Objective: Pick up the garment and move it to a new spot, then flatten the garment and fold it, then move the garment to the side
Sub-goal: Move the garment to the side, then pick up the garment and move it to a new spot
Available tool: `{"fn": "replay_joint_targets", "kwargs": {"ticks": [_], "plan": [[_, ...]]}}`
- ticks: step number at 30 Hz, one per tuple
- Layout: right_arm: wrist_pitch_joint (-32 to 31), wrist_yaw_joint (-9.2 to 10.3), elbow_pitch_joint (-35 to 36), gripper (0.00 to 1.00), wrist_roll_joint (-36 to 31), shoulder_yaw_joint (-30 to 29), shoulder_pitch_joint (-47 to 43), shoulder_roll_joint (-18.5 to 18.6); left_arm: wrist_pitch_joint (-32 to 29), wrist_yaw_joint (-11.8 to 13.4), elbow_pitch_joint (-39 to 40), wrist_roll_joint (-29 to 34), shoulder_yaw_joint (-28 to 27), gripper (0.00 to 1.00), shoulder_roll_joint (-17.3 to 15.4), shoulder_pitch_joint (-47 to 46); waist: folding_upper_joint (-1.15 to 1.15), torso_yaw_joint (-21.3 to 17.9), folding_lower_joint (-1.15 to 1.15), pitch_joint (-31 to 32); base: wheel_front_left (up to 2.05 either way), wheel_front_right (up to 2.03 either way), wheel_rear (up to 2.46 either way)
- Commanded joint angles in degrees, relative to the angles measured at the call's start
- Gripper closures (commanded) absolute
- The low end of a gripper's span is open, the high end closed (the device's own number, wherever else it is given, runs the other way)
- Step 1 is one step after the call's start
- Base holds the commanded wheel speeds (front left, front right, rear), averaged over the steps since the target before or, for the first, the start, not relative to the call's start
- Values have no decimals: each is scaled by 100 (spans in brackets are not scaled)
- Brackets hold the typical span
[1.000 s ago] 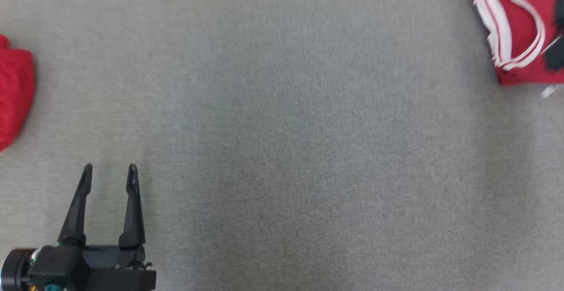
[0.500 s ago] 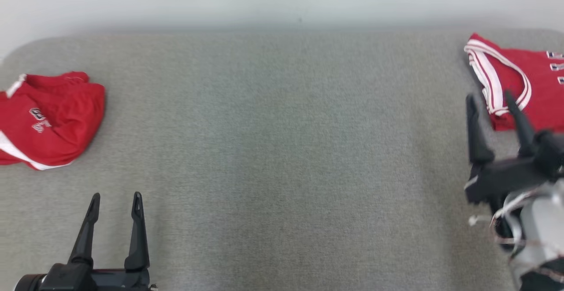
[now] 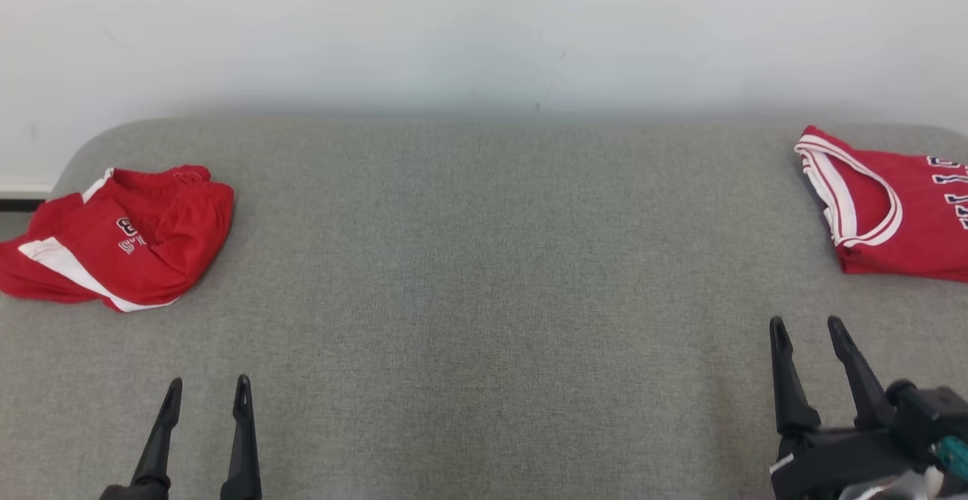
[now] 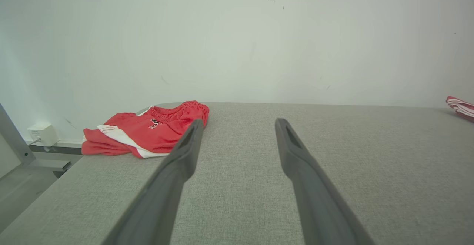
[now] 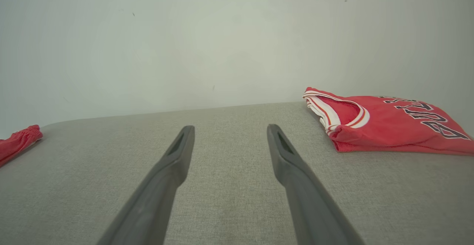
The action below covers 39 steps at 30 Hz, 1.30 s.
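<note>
A folded red jersey (image 3: 900,216) with white trim and dark lettering lies at the far right of the grey padded table (image 3: 484,281); the right wrist view has the jersey (image 5: 385,124) ahead and to the right. Crumpled red shorts (image 3: 121,239) with a white stripe lie at the far left, and the left wrist view has the shorts (image 4: 148,130) ahead on the left. My left gripper (image 3: 208,394) is open and empty near the front left edge. My right gripper (image 3: 808,330) is open and empty at the front right, short of the jersey.
A pale wall (image 3: 484,31) runs behind the table's back edge. Past the table's left end, the left wrist view has a white socket box (image 4: 42,133) low on the wall and a grey metal frame (image 4: 14,137).
The head camera has tilted up, bringing the wall and more of both garments into view. My right gripper has come into view and drawn back from the jersey toward the front right.
</note>
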State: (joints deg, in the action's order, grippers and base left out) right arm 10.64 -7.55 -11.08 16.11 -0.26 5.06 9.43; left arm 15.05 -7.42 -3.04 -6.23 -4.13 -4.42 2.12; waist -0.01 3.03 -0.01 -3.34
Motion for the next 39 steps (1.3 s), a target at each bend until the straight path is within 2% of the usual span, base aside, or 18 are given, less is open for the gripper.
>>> {"fn": "replay_joint_targets", "kwargs": {"ticks": [1, 11, 26, 33, 39], "plan": [[-8, 15, 109, 0, -73, -56, -225, -65, 18, -4, -27, -26, -25, 0, 20, 122, 1, -28, 1, 211, 0, 0, 0], [-81, 15, 518, 0, -108, -204, -972, -364, 18, 0, -117, -45, -11, 0, 18, 367, 1, -78, 1, 455, 0, 0, 0], [-116, 15, 602, 0, -166, -236, -1234, -522, 18, -1, -333, -144, 122, 0, -152, 304, 1, -25, 1, 539, 0, 0, 0], [-61, 15, 556, 0, -93, -210, -1328, -561, 18, 0, -382, -125, 116, 0, -196, 240, 1, 373, 1, 545, 0, 0, 0], [28, 15, 459, 0, 17, -232, -1363, -624, 19, 10, -482, -114, 128, 0, -238, 170, 1, 1093, 1, 526, 0, 0, 0]]}}
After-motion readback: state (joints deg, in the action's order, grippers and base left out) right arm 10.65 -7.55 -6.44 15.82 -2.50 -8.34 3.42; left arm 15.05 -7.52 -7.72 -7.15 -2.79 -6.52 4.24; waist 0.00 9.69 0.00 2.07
